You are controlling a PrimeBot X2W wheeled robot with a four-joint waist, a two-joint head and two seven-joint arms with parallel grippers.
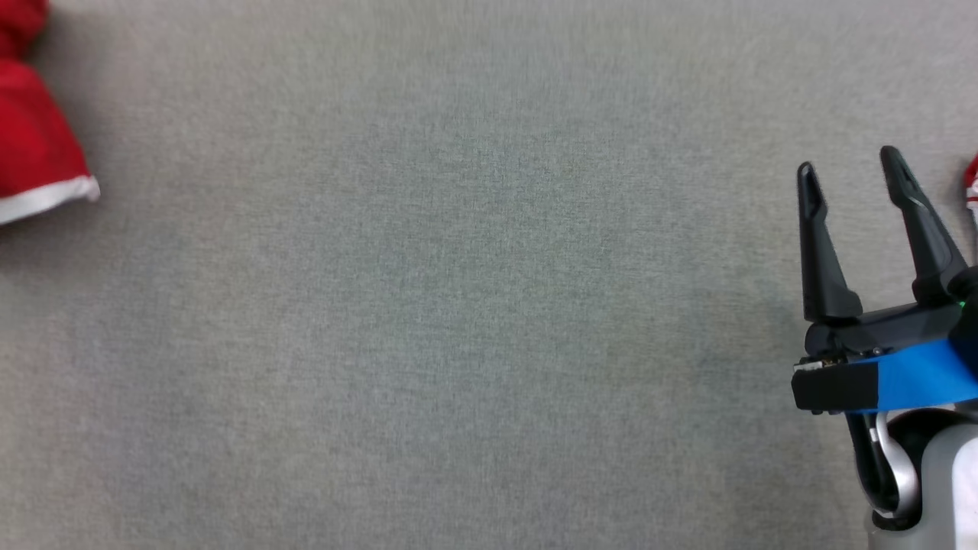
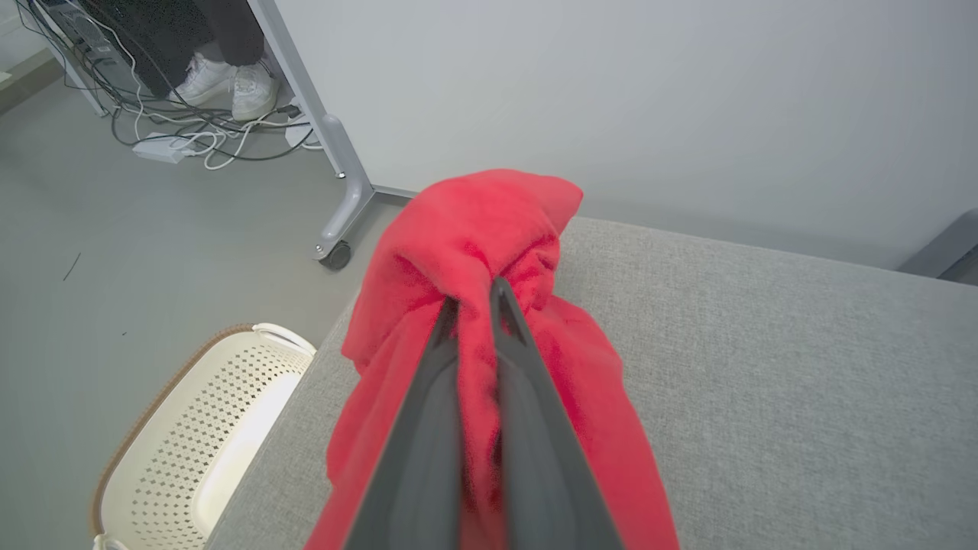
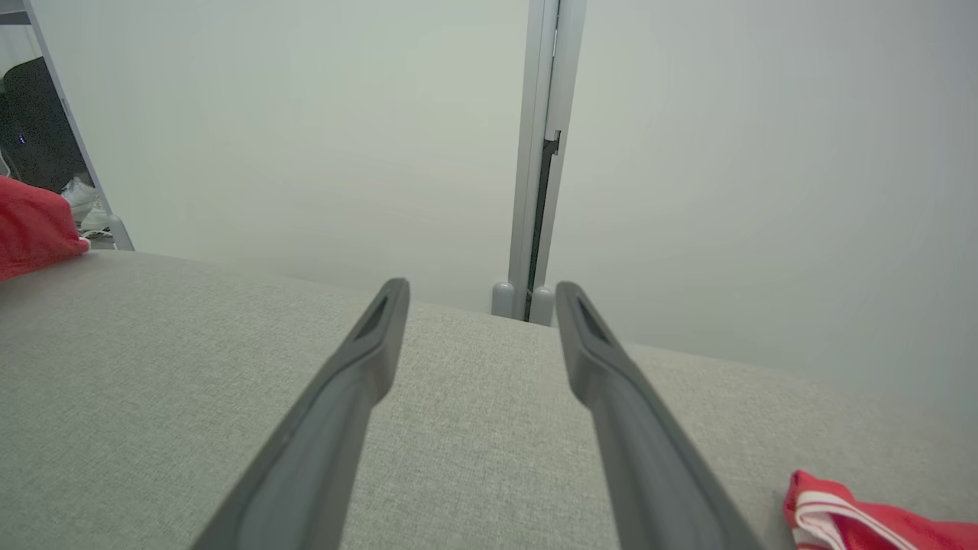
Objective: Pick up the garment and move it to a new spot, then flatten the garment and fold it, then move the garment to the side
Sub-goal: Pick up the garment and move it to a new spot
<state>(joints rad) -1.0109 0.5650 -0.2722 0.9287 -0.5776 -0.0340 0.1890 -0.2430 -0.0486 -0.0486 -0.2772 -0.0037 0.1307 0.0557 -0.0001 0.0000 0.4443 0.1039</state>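
Observation:
The garment (image 2: 474, 229) is red and fleecy, and it bunches up over the left edge of the grey cloth-covered table (image 2: 764, 382). My left gripper (image 2: 474, 296) is shut on a fold of it, and red cloth hangs down on both sides of the fingers. In the head view the garment (image 1: 34, 145) sits at the far left with a white hem. It also shows as a red lump (image 3: 30, 229) in the right wrist view. My right gripper (image 1: 848, 162) stands open over bare table at the right, nothing between its fingers (image 3: 367, 367).
A small red-and-white piece of cloth (image 3: 856, 523) lies on the table just right of my right gripper, at the head view's right edge (image 1: 972, 183). A white perforated basket (image 2: 229, 382) stands on the floor by the table's left corner. Beyond it are a wheeled frame leg (image 2: 340, 221), cables and a person's white shoes (image 2: 229, 84).

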